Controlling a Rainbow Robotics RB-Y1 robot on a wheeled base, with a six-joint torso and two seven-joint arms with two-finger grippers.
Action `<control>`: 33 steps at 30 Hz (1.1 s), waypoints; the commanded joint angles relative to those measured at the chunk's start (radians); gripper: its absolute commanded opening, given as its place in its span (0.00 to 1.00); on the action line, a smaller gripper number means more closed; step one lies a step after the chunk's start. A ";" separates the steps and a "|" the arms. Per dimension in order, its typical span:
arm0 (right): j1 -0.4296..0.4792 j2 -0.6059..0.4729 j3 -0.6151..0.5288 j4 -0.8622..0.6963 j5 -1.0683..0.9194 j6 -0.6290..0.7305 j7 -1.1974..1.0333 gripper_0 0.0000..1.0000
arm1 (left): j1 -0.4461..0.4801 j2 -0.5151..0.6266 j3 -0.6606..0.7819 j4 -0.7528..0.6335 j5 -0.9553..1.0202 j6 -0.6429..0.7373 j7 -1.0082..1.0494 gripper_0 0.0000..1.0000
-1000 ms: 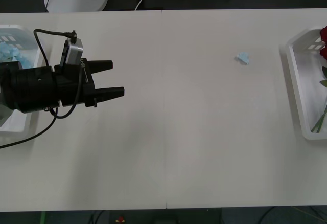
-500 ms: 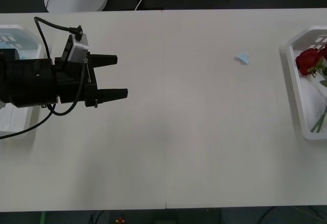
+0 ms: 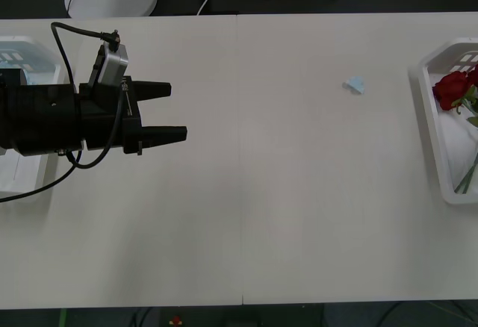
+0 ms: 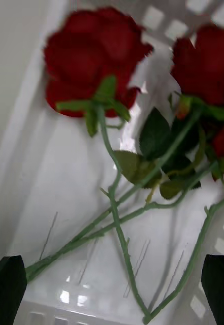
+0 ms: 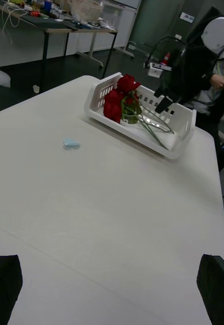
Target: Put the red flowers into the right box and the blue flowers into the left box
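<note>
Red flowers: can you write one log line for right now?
red flowers: in right box | left gripper: open, over table | right gripper: open, above box

even overhead light is seen on the white table, shadows barely cast. the red flowers are blurred up close, and glare is caught on the right box.

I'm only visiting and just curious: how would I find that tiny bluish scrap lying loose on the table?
Start at the white table and look toward the right box, the white tray holding the red flowers. The small pale-blue scrap lies alone on bare tabletop beside that tray, toward the table's middle, the only loose blue bit there.
</note>
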 commanded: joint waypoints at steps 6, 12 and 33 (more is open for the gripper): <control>-0.031 -0.071 -0.011 -0.342 -0.314 0.126 0.163 1.00 | -0.040 0.031 -0.008 -0.030 -0.069 -0.008 0.005 1.00; -0.031 -0.070 0.041 -0.538 -0.444 0.124 0.297 1.00 | -0.040 0.031 -0.008 -0.033 -0.091 -0.003 0.001 1.00; -0.202 0.076 0.312 -0.526 -0.513 0.114 0.520 1.00 | -0.040 0.031 -0.008 -0.032 -0.086 -0.003 0.007 1.00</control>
